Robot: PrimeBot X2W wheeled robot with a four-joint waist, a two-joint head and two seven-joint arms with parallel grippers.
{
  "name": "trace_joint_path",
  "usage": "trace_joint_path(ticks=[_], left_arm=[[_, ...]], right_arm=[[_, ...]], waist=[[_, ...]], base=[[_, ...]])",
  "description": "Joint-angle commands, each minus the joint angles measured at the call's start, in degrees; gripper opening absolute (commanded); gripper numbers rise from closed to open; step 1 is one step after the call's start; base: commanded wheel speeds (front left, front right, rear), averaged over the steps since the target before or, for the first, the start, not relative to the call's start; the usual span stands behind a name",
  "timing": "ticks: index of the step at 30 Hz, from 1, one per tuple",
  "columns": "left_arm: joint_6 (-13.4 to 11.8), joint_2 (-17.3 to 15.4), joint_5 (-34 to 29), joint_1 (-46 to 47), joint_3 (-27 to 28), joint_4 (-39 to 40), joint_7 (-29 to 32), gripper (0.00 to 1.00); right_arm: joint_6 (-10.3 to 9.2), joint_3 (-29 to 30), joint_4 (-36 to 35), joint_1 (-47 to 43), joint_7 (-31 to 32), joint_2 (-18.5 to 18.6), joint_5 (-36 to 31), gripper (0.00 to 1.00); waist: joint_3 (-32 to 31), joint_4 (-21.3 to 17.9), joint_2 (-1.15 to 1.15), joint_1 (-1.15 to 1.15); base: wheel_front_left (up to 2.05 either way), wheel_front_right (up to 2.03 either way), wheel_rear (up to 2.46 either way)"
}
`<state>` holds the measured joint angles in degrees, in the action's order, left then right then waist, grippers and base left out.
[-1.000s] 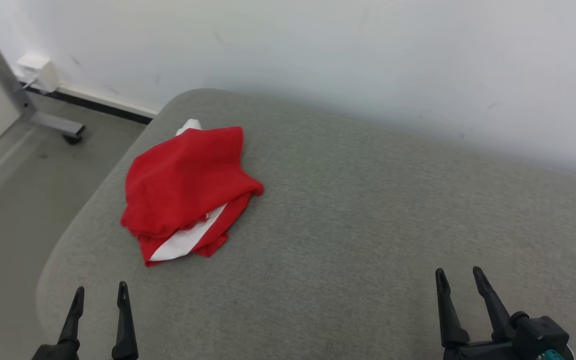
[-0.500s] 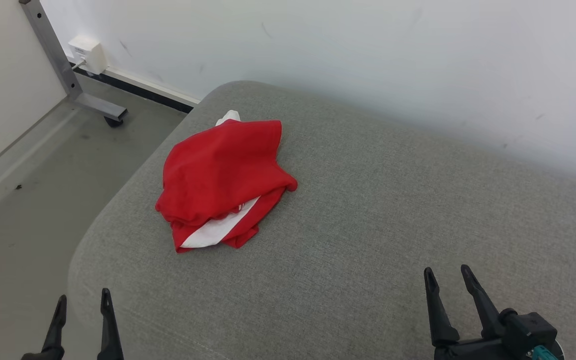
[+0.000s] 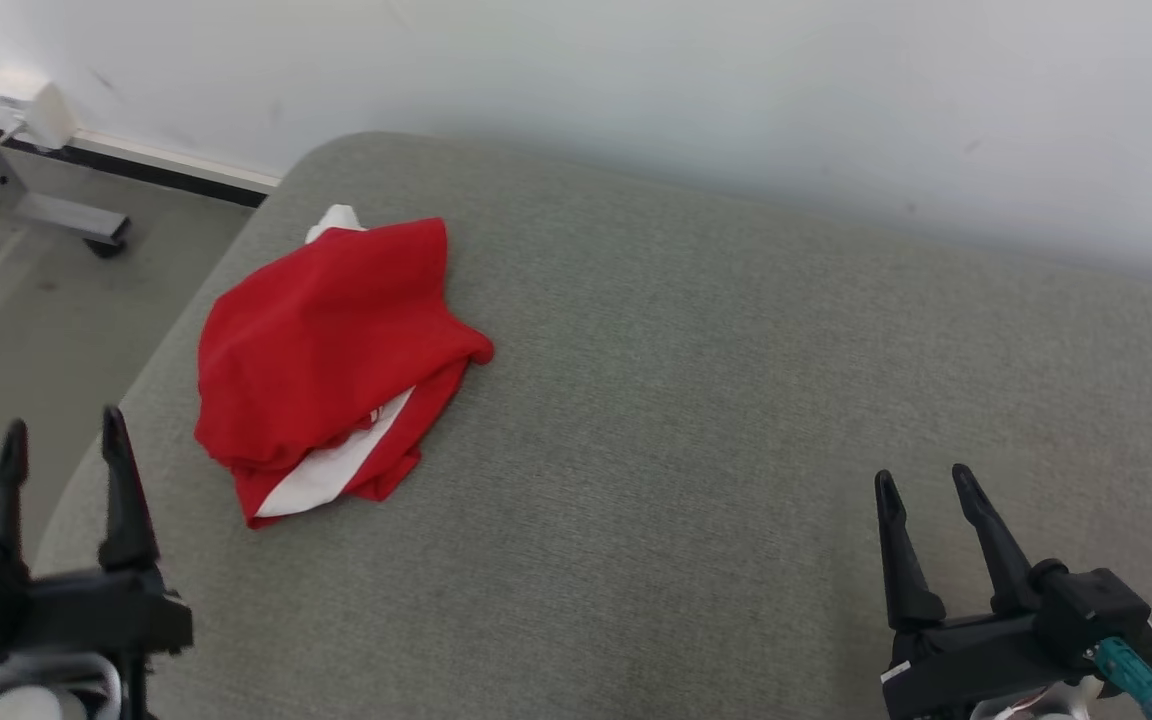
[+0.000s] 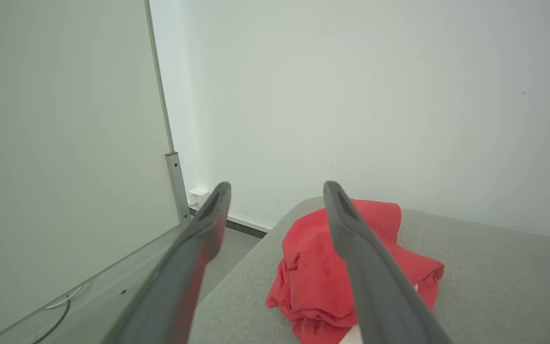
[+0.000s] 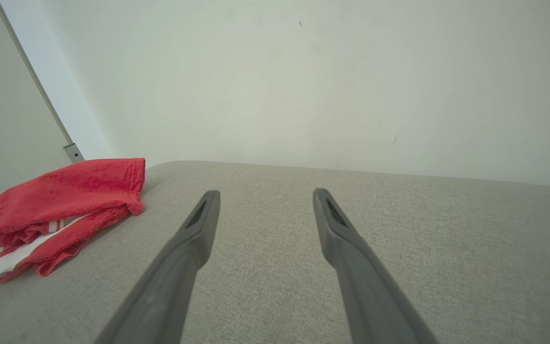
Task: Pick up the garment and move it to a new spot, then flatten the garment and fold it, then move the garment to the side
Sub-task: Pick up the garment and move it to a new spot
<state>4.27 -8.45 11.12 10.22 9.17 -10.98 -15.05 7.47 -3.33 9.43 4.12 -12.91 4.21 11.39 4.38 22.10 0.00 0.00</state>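
Note:
A red garment (image 3: 321,350) with white parts lies crumpled in a heap on the left end of a grey cushioned surface (image 3: 716,400). My left gripper (image 3: 63,430) is open at the cushion's left edge, a short way left of and nearer than the heap. In the left wrist view the garment (image 4: 313,267) lies just beyond the open left gripper (image 4: 277,188). My right gripper (image 3: 921,480) is open and empty over the cushion at the lower right, far from the garment. The right wrist view has the garment (image 5: 60,205) at its left, well away from the right gripper (image 5: 265,195).
A white wall (image 3: 736,90) runs behind the cushion. To the left is bare floor (image 3: 26,330) with a metal frame foot on a caster (image 3: 86,225) and a white wall box (image 3: 31,100). A pale panel (image 4: 60,134) stands at the left.
The head camera has shifted, so the whole picture moved. My left gripper has risen higher in view, and further left. The garment's heap looks unchanged and the right gripper holds about the same place.

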Motion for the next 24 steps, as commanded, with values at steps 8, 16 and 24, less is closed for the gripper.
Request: trace_joint_path(ticks=[8, 16, 24], left_arm=[[1.3, -6.8, 2.5, 15.1, 1.4, -3.3, 2.6, 1.00], [0.9, -11.5, 4.3, 21.7, 3.1, -7.5, 9.2, 1.00], [1.1, -15.2, 5.8, 21.4, 3.3, -13.7, 19.7, 1.00]], right_arm=[[0.05, 3.5, -1.3, 2.5, -0.7, 1.2, -0.5, 1.00], [0.05, 5.3, -2.2, 4.1, -1.3, 1.1, -0.4, 1.00], [0.05, 5.3, -1.7, 5.1, -1.9, 0.6, 0.1, 1.00]], waist=[[8.6, -12.5, 0.00, 0.00], [12.3, -17.7, 0.00, 0.00], [13.5, -20.3, 0.00, 0.00]], base=[[0.00, 0.00, 0.00], [0.00, 0.00, 0.00], [0.00, 0.00, 0.00]])
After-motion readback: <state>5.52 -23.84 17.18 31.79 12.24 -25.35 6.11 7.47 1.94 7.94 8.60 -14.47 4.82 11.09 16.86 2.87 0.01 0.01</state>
